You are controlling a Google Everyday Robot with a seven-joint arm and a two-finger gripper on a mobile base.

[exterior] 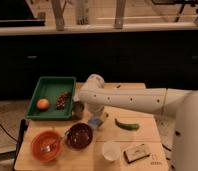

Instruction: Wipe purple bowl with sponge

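Note:
The purple bowl [80, 135] sits on the wooden table, front centre, next to the orange bowl [45, 144]. The small light-blue sponge [95, 121] is at the purple bowl's upper right rim. My white arm reaches in from the right and bends down over the table. My gripper [92, 118] is at the arm's lower end, shut on the sponge, just above and right of the purple bowl. The arm hides most of the fingers.
A green tray [51, 84] at the back left holds an orange fruit [43, 104] and a brown cluster [62, 100]. A green pepper [127, 124], a white cup [110, 150] and a dark block with a pale top [137, 152] lie to the right.

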